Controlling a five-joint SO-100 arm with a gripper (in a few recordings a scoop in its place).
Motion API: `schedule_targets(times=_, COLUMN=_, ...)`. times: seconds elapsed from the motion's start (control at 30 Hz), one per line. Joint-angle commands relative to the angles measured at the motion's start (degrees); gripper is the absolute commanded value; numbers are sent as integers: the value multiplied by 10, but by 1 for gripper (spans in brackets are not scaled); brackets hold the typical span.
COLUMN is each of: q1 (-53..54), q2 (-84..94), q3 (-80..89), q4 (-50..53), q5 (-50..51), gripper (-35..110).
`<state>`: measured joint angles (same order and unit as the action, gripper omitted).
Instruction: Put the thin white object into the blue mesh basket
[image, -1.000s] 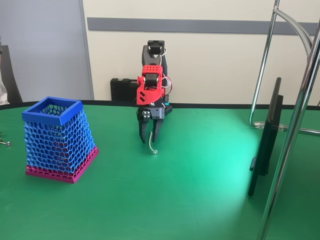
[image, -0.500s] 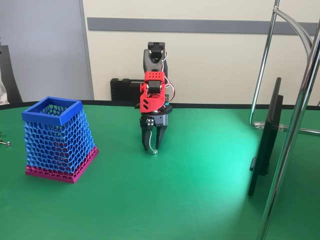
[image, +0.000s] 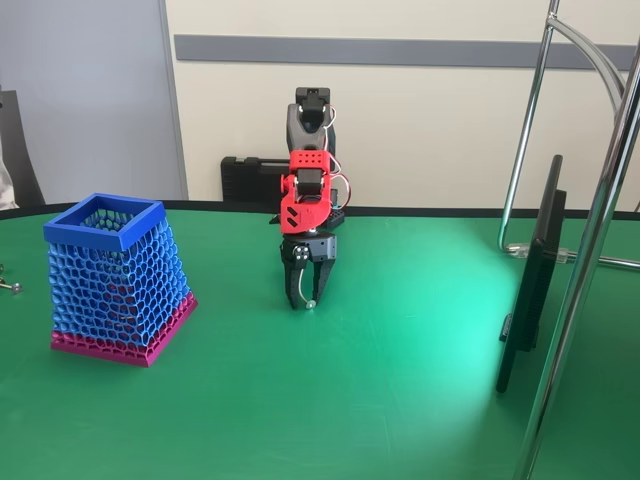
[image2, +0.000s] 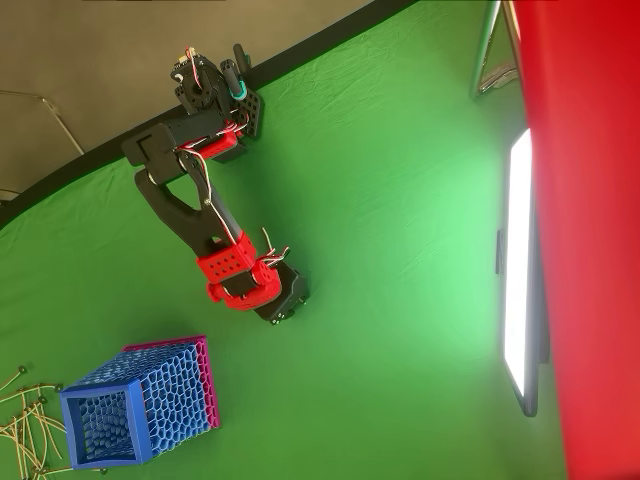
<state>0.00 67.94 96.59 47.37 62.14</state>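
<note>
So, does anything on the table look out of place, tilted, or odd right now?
Nothing is spilled or damaged. The blue mesh basket stands upright on the green table. In the overhead view, a loose pile of thin pale strands lies beside it at the table edge. The end effector points down around the thin white object.

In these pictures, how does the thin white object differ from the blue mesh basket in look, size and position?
The thin white object is a slim curved strand with a small bead end; the blue mesh basket is a tall tapered box of honeycomb mesh with a magenta base. The strand is far smaller than the basket. The strand sits between the fingers of the claw at table level; the basket stands free, to the left in the fixed view. Both are on the green table.
</note>
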Motion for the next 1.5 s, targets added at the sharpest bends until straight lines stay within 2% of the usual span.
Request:
schedule_targets(times=0.0, q1=-4, q2=-1, q3=-30, q4=9, q5=-4, gripper=15)
schedule_targets(times=0.47, q1=-1, q2=-6, q3=-36, q4=11, q5=-10, gripper=12)
schedule_targets(times=0.97, q1=-1, q2=-54, q3=-112, q4=76, q5=-9, gripper=8)
schedule_targets(times=1.47, q1=-4, q2=-19, q3=-67, q4=20, q5=-43, gripper=3)
